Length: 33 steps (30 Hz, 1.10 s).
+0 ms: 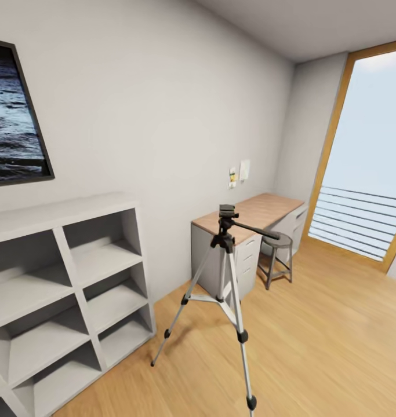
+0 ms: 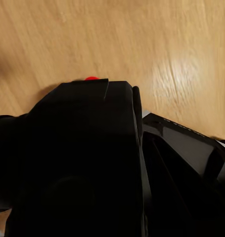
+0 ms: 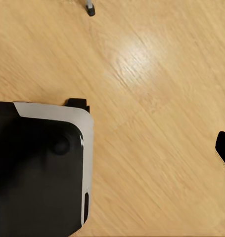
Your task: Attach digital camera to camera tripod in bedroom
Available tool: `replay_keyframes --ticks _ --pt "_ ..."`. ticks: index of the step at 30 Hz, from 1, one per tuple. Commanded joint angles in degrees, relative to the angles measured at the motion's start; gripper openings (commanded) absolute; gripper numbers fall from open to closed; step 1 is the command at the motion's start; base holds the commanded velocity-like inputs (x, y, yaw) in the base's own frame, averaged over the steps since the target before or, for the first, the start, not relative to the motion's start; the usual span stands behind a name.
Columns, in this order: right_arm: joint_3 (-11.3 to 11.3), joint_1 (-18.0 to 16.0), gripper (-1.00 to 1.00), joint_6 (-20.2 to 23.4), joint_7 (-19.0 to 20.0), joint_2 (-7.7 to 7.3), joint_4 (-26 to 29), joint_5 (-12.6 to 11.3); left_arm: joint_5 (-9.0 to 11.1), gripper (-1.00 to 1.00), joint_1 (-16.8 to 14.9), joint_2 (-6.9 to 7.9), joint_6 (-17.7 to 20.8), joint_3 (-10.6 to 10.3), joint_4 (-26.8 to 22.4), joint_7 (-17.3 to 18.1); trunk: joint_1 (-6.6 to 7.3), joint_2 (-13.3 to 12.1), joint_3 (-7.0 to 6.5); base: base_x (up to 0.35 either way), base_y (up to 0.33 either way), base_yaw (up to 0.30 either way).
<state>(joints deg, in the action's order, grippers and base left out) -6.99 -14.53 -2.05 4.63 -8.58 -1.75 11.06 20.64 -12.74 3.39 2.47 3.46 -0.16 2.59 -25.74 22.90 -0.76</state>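
Note:
The camera tripod stands on the wood floor in the middle of the bedroom, its silver legs spread. Its black head carries nothing on top, and its pan handle points right. In the left wrist view the black digital camera sits very close, with its red dot at its far edge. My left gripper is shut on the camera, and one dark finger lies against its side above the floor. Of my right gripper, one dark fingertip shows far out at the frame's edge, with bare floor in the middle.
White cube shelving lines the left wall. A wood-topped desk and a round stool stand behind the tripod, with a tall window at the right. The robot's black, silver-edged base and one tripod foot show over the floor.

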Motion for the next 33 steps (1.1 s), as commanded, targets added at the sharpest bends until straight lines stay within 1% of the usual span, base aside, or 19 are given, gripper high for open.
replay_keyframes --ticks 1,8,15,25,33 --pt "-0.5 -0.1 1.0 -0.3 0.1 -0.03 -0.2 0.4 0.2 -1.0 0.0 0.02 0.3 0.3 0.0 0.3 -0.05 0.0 0.02 0.328 0.0 0.0" --pt "-0.6 -0.1 1.0 -0.2 0.1 0.02 -0.2 0.3 0.2 -1.0 0.0 -0.04 0.2 0.3 0.0 0.3 -0.05 0.0 0.02 0.327 0.0 -0.025" --pt "-0.7 -0.1 1.0 -0.1 0.0 0.06 -0.2 0.3 0.2 -1.0 0.0 -0.05 -0.3 0.3 0.0 0.2 -0.05 0.0 0.02 0.301 0.042 -0.225" --pt "-0.7 -0.1 1.0 -0.1 0.1 0.06 -0.2 0.3 0.4 -1.0 0.0 -0.04 -0.6 0.4 0.0 0.2 -0.05 0.0 0.02 0.038 0.013 -0.275" --pt "-0.6 -0.1 1.0 -0.1 0.1 0.03 -0.2 0.5 0.6 -1.0 0.0 -0.16 -0.6 0.5 0.0 0.2 -0.05 0.0 0.02 0.001 0.0 -0.086"
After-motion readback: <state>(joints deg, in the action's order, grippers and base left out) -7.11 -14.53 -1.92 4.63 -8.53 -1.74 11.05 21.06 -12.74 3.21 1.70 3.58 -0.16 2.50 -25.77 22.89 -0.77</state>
